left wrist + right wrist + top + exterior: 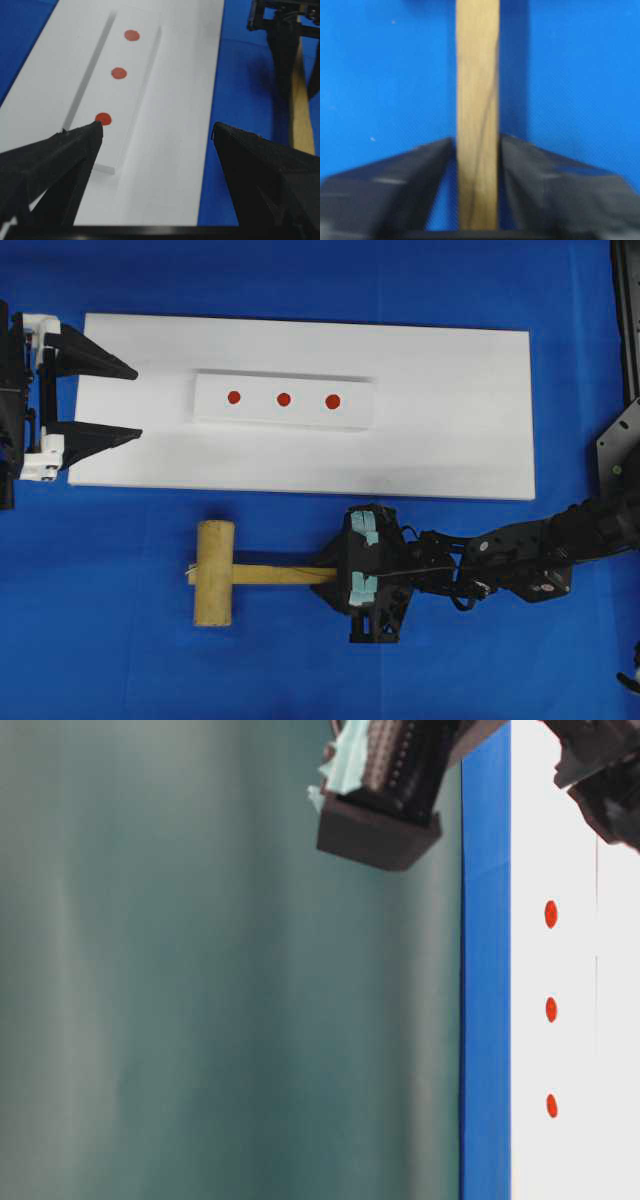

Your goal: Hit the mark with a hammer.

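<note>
On blue cloth (120, 660), hammer (214, 573) handle between right end effector (338, 576) fingers, narrowly parted.

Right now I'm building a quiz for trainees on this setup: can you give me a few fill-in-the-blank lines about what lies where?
1. The white strip carries ____ red dots.
2. The hammer lies on the ____ cloth, off the white board.
3. The right gripper straddles the hammer's ____.
4. The left gripper, wide open, holds ____.

Missing words: three; blue; handle; nothing
</note>
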